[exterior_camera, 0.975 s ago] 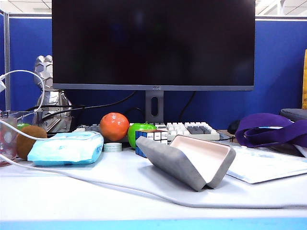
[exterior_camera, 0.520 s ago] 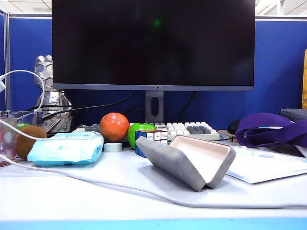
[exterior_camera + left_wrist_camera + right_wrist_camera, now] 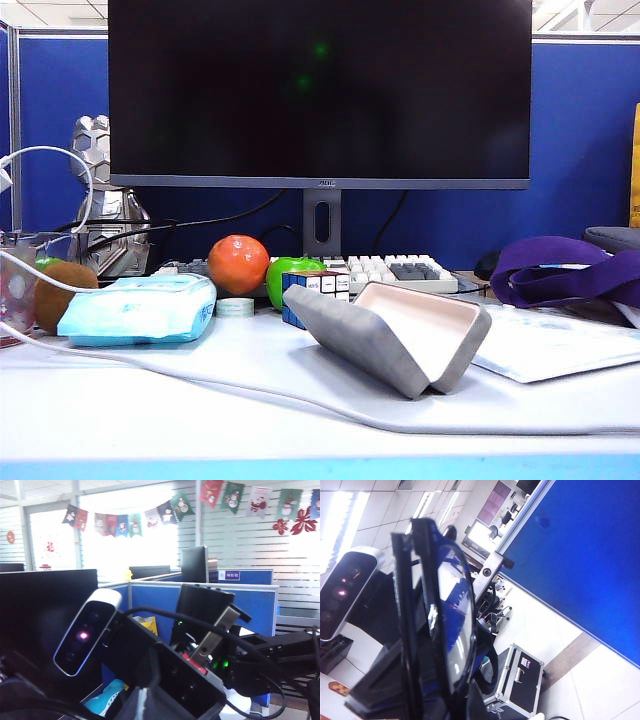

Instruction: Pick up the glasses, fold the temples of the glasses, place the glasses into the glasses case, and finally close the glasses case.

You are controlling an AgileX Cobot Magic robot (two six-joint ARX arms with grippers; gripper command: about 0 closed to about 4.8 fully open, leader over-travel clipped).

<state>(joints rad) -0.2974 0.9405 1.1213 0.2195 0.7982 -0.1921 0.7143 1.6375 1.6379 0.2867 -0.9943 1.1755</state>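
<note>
The glasses case (image 3: 390, 335) lies open on the white table in the exterior view, grey shell toward me and pale lining up, with nothing showing in it. Neither arm appears in that view. The glasses (image 3: 452, 625) fill the right wrist view, held upright close to the camera: black rim, clear lens, the temples (image 3: 402, 610) as dark bars beside it. My right gripper (image 3: 470, 707) is shut on the glasses at their lower edge. My left gripper (image 3: 142, 705) shows as dark fingers pressed together along a thin pale seam, nothing visible between them. It faces the right arm.
A light-blue tissue pack (image 3: 140, 308), an orange (image 3: 238, 264), a green apple (image 3: 290, 272) and a puzzle cube (image 3: 315, 290) stand behind the case. Behind them are a keyboard (image 3: 400, 270) and a monitor (image 3: 320, 90). A white cable (image 3: 250, 395) crosses the front; papers (image 3: 555, 345) and a purple strap (image 3: 570, 265) lie right.
Nothing on the table has moved. Only a faint green reflection on the dark monitor has appeared and shifted slightly.
</note>
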